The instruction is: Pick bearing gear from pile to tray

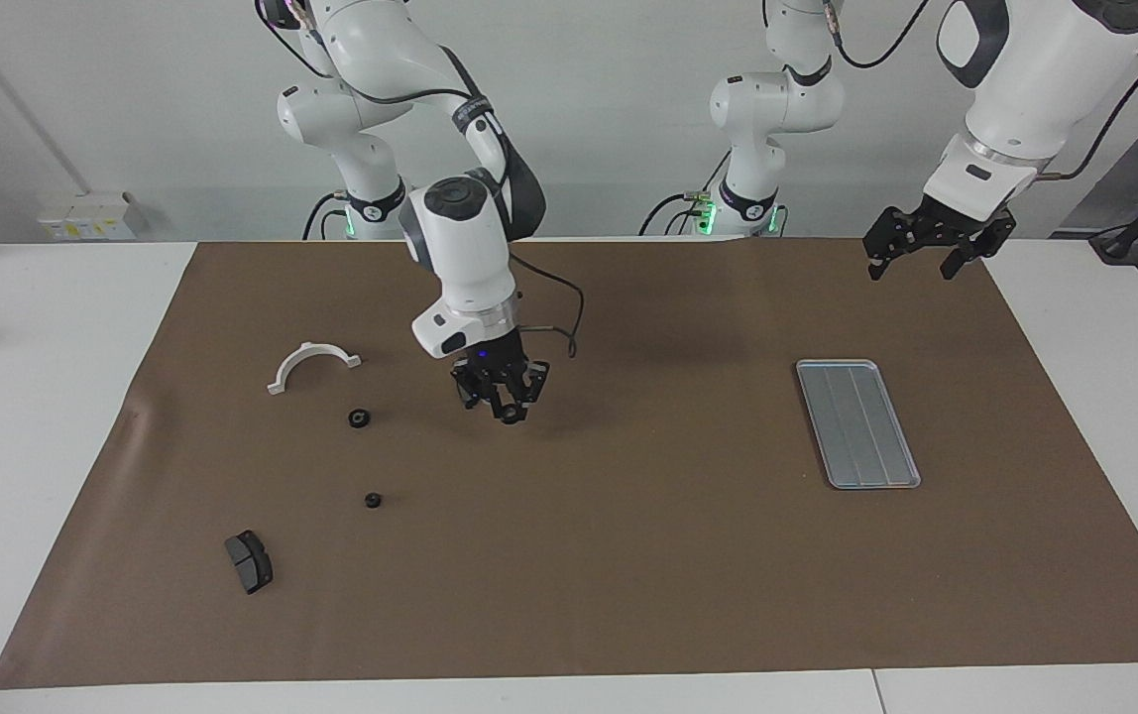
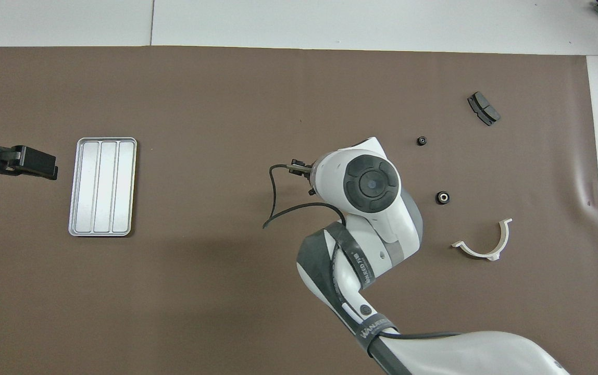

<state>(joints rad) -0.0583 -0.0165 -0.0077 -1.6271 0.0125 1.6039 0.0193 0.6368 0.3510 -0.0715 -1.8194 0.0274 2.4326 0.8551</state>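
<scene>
- The right pincer (image 1: 502, 395) hangs low over the middle of the brown mat, its fingers drawn in narrow around a dark brake pad at their tips
- The tray (image 1: 856, 423) lies well apart from this pincer, toward the left arm's end of the tabletop, with bare mat between them; its long axis and grooves run from nearer the robots to farther
- The coming move, by this reading, is to set the brake pad back down on the mat
- The left pincer (image 1: 931, 243) waits with fingers spread wide and nothing in them, raised near the tray; it is the closer of the two to the tray
- Toward the right arm's end from the carrying pincer, two gears (image 1: 359, 418) (image 1: 373, 500), a white bracket (image 1: 311, 362) and a brake pad (image 1: 249, 560) lie on the mat
</scene>
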